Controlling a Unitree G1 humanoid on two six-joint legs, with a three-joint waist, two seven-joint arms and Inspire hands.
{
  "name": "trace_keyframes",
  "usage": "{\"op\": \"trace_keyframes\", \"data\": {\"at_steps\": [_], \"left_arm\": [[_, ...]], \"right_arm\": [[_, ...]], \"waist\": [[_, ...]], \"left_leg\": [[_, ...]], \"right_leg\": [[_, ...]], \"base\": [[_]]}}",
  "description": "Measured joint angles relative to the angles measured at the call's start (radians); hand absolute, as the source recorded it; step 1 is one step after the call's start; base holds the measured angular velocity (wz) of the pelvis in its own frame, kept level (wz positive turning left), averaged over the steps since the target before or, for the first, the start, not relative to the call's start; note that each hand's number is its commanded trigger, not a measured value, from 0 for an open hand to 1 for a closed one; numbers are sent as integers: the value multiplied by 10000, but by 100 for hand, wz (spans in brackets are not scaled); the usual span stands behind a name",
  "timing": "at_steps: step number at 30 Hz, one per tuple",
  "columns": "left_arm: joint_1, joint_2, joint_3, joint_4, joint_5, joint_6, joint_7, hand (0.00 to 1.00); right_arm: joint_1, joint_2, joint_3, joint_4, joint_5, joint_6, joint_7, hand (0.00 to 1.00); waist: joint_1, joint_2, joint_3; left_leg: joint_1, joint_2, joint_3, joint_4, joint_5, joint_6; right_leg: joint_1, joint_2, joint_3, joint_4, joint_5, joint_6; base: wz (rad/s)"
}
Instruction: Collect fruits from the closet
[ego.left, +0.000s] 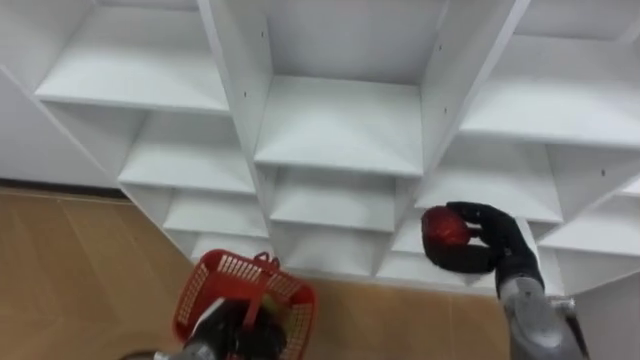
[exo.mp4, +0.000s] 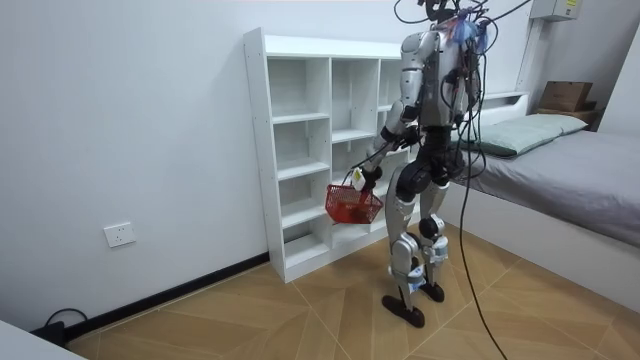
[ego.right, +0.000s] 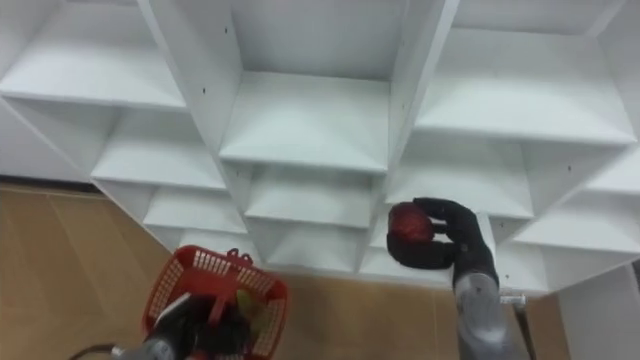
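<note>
A bed (exo.mp4: 585, 172) with a pillow (exo.mp4: 528, 131); wall socket (exo.mp4: 118, 235) above wooden floor (exo.mp4: 250, 322)

Basket (ego.left: 203, 296) contents + left hand (ego.left: 243, 338): blurry, by btm edge.

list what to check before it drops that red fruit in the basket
1. Red fruit held in the right hand: ok, fingers curl round it.
2. Fruit out of the white shelf unit: ok.
3. Red basket hanging at the left hand, off the floor: ok.
4. Basket beneath the fruit: not ok, it sits lower and to the robot's left.
5. Room left in the basket: cannot tell, the hand covers its inside.
</note>
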Motion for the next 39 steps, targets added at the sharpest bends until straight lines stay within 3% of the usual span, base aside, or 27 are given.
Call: {"op": "trace_keyframes", "data": {"at_steps": [5, 10, 12, 16, 18, 27, 30, 32, 37, 39], "left_arm": [[323, -36, 32, -539, -192, -18, -68, 100], [328, -46, 25, -740, -1034, -36, 23, 100], [327, -58, 0, -740, -1355, -36, 114, 100], [322, -56, -4, -755, -1556, -35, 176, 100], [267, -51, -4, -785, -1556, -36, 184, 100], [226, -44, -15, -1232, -1512, -36, 182, 100], [201, -61, -47, -1246, -1512, -36, 182, 100], [200, -70, -121, -1246, -1512, -36, 182, 100], [198, -81, -344, -1223, -1511, -35, 177, 100], [176, -141, -424, -1029, -1516, -37, 162, 100]], "right_arm": [[569, 289, 0, -411, -240, 0, 586, 100], [816, 284, 245, -611, -474, 0, 1018, 100], [850, 296, 305, -660, -745, 0, 1207, 100], [914, 297, 372, -659, -771, 0, 1269, 100], [938, 300, 389, -659, -770, 1, 1364, 100], [1097, 301, 726, -658, -1202, 89, 1591, 100], [1101, 332, 1213, -656, -1639, 113, 1749, 100], [1089, 341, 1356, -656, -1923, 180, 1785, 100], [1057, 345, 1473, -613, -2335, 378, 1895, 100], [1039, 348, 1479, -614, -2335, 479, 1913, 100]], "waist": [[15, 143, -68], [-15, 226, -39], [-188, 245, -23], [-299, 202, 42], [-301, 118, 116], [-241, 51, 91], [-219, -66, 10], [-211, -86, -4], [-172, -21, 31], [-134, 69, 91]], "left_leg": [[409, 197, 254, -198, -254, -4], [695, 204, 437, -348, -256, -1], [744, 194, 477, -421, -255, -2], [927, 190, 513, -555, -255, -2], [1005, 192, 531, -642, -259, -10], [991, 192, 544, -740, -273, -26], [978, 196, 534, -737, -272, -28], [981, 207, 520, -737, -272, -29], [980, 209, 520, -738, -272, -28], [976, 209, 513, -776, -273, -27]], "right_leg": [[306, 318, 250, -330, 222, 2], [405, 320, 444, -316, 229, 8], [411, 384, 521, -312, 229, 9], [521, 425, 650, -329, 227, 11], [527, 487, 813, -348, 219, 25], [534, 539, 838, -569, 226, 35], [583, 560, 817, -673, 248, 23], [588, 557, 816, -677, 256, 21], [590, 546, 812, -685, 296, 43], [588, 545, 777, -682, 310, 53]], "base": [[-20], [-16], [-7], [-9], [-10], [-4], [0], [0], [0], [0]]}}
